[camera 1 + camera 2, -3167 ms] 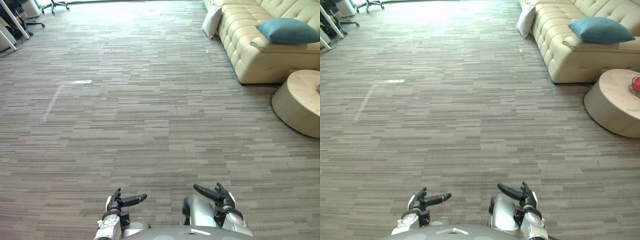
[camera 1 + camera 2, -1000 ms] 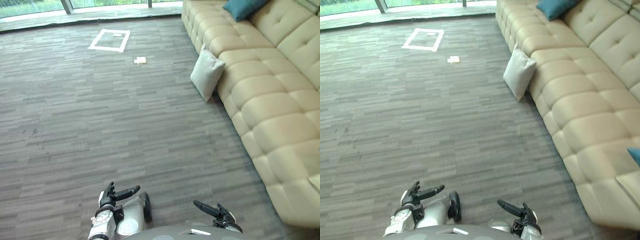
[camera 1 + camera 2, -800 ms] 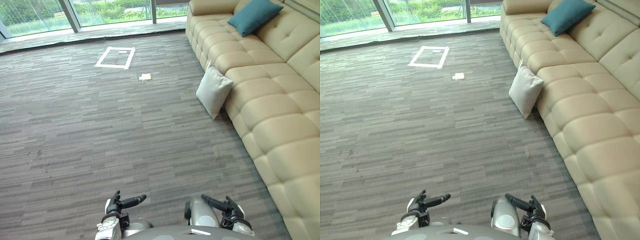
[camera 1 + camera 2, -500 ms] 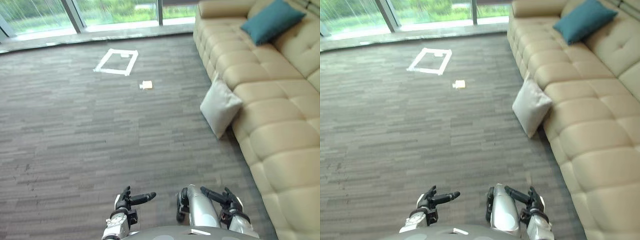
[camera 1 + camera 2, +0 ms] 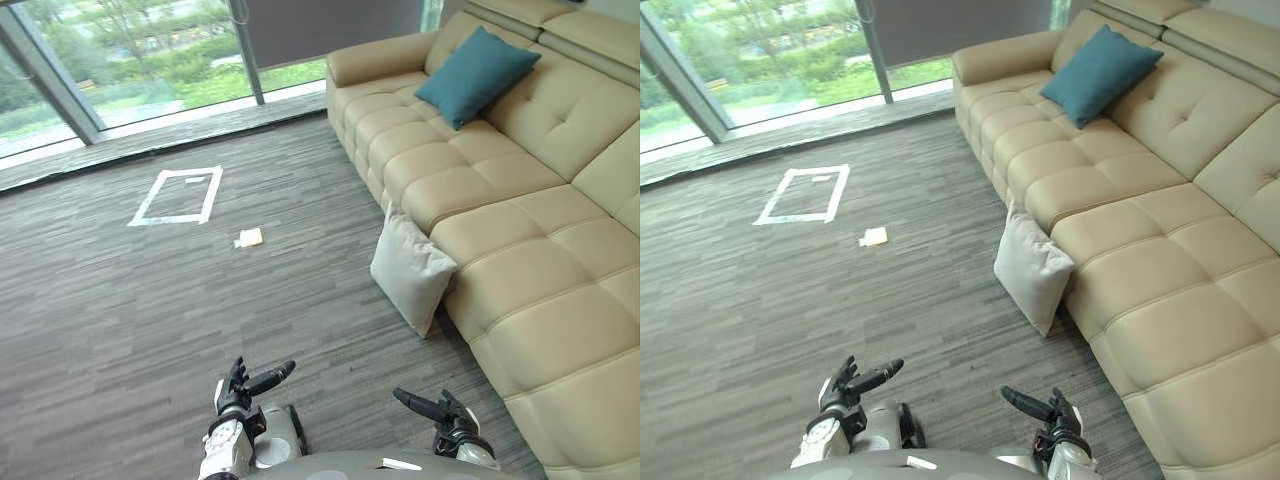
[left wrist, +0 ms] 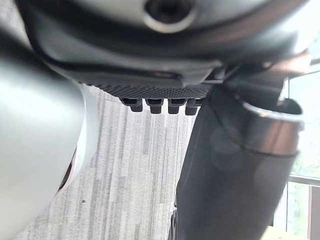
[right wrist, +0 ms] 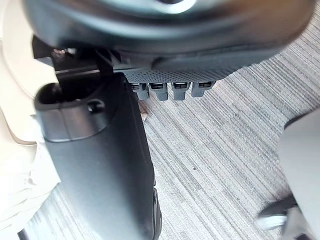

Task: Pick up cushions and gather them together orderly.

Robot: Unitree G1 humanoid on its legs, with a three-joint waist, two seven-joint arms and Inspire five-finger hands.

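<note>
The white cushion (image 5: pixel 410 268) is sitting on the floor, leaning on the front of the cream sofa (image 5: pixel 560 330), ahead of me on the right. The teal cushion (image 5: pixel 477 75) is lying far off on the sofa seat, resting on its back. I think I am at the getting-close step. Next I need to step nearer and reach down for the white one. My left hand (image 5: pixel 238 392) and right hand (image 5: pixel 445 412) are both open, holding nothing. Both cushions look soft, square and puffy. The sofa looks bumpy. The carpet (image 5: pixel 150 300) is stripy.
</note>
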